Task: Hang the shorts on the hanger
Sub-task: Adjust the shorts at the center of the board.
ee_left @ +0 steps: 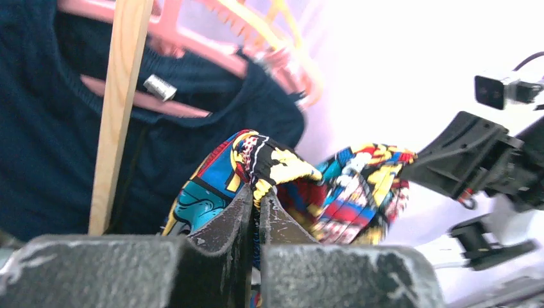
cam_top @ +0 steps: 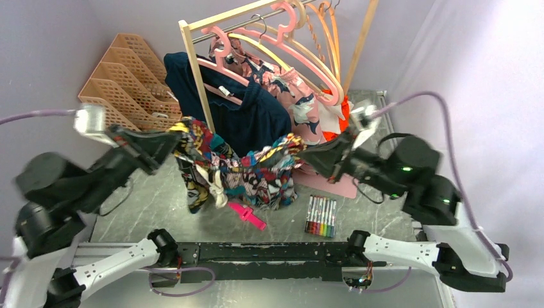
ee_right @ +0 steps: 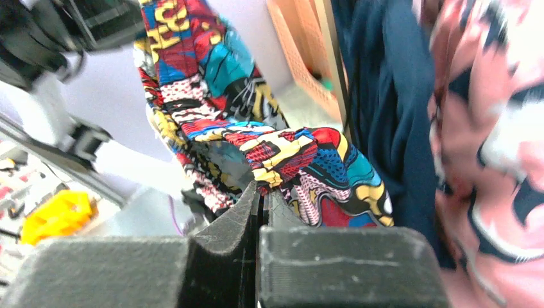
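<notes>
The left gripper [cam_top: 172, 142] and right gripper [cam_top: 301, 154] are both clenched on upper edges of the multicoloured comic-print fabric shorts [cam_top: 250, 170]. The cloth is spread between them just in front of the light wooden clothes rack [cam_top: 195, 70]. Its lower hems dangle over the open grey marbled table [cam_top: 147, 205].

Nothing is coming through as readable here. Yellow block lettering [ee_right: 168, 16] is showing on the shorts [ee_right: 289, 160], up and left of the right jaws, but it is blurring out and no word is forming. Up and left of the left jaws, a small grey label [ee_left: 160, 87] is sitting on the navy garment [ee_left: 51, 128], its print too small to read.
</notes>
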Controlling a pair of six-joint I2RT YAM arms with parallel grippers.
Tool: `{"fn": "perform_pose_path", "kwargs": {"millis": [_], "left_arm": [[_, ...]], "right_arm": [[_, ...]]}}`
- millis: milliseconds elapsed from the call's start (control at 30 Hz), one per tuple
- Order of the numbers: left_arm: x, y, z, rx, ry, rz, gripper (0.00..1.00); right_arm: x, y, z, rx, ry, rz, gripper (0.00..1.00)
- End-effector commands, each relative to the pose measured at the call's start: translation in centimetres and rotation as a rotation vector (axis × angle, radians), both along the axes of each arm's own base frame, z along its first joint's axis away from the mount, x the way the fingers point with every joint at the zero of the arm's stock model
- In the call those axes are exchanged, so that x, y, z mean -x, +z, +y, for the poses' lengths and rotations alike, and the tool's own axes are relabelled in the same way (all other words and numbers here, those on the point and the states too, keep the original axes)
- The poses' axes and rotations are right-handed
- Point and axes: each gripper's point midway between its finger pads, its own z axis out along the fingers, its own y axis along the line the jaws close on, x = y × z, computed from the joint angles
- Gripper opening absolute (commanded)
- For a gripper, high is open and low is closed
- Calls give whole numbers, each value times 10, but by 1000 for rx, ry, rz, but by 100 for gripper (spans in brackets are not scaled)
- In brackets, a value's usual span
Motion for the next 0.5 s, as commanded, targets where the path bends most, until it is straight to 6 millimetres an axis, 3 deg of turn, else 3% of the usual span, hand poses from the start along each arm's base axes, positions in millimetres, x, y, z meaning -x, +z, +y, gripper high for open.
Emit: {"fn": "perform_pose_path", "kwargs": {"millis": [0, 100, 233, 300, 467], "left_arm": [[25, -12, -5, -61, -119, 71, 7], [31, -6, -3, -35, -137, 31, 7], [31, -27, -7, -41, -149, 52, 7], [27, -49, -11, -66, -149, 99, 7], [20, -127, -23, -100, -142, 245, 7]], "right_arm": [[8, 40, -17, -7, 19, -109, 0], [-9, 43, -29, 7, -100, -106, 0], [-19, 33, -33, 41, -163, -78, 0], [-23, 15, -30, 84, -172, -44, 0], [-29, -62, -21, 181, -210, 89, 0]]}}
